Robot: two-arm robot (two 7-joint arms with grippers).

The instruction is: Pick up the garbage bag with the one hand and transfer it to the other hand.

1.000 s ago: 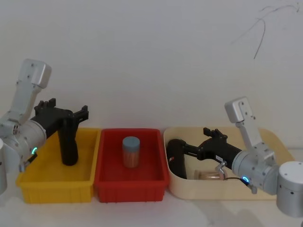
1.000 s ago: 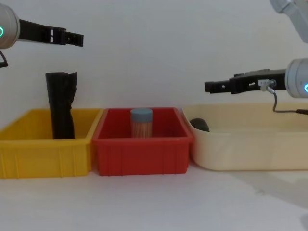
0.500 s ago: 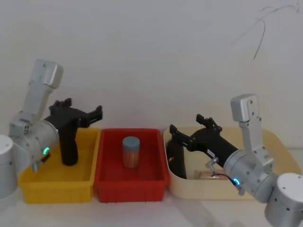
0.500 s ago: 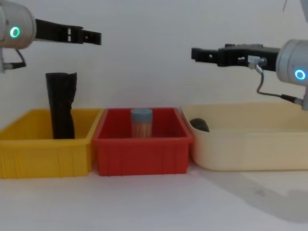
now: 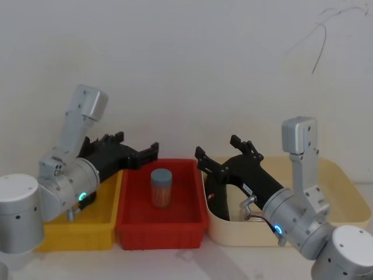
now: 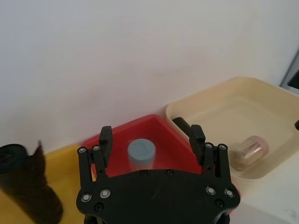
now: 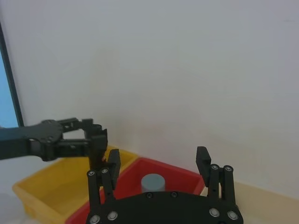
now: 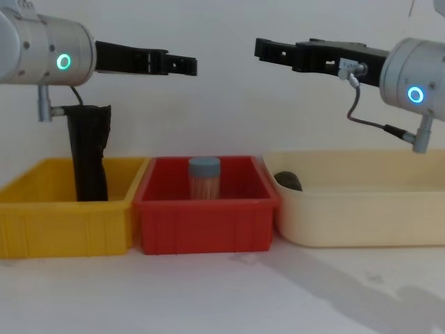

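Over the last second both arms have swung inward and the right one has risen: the left claw [image 8: 184, 66], which hung above the yellow bin [image 8: 66, 209] beside the garbage bag [image 8: 88, 152], now points toward the centre, high over the left edge of the red bin [image 8: 205, 219]; the right claw [image 8: 268, 50], which was low over the cream tray [image 8: 361, 209], now faces it from the other side at about the same height. In the chest view the two claws are apart, with a clear gap between their tips. Both claws are spread and hold nothing, as the left wrist view [image 6: 152, 140] and the right wrist view [image 7: 159, 165] each show wide-set fingers with only background between them. The garbage bag, a black roll, stands upright in the yellow bin, clear of its back wall and untouched; it sits behind and below the left arm. The red bin holds a jar with a grey-blue lid [image 5: 161, 186]; the cream tray holds a dark object [image 8: 288, 181] at its left end and a clear, pale-tinted container [image 6: 247, 150] lying on its side. Judgement: the arms have taken a meeting pose suited to a hand-over, yet the pick-up is not yet done, so the transfer cannot proceed until one claw descends to the roll and closes on it.
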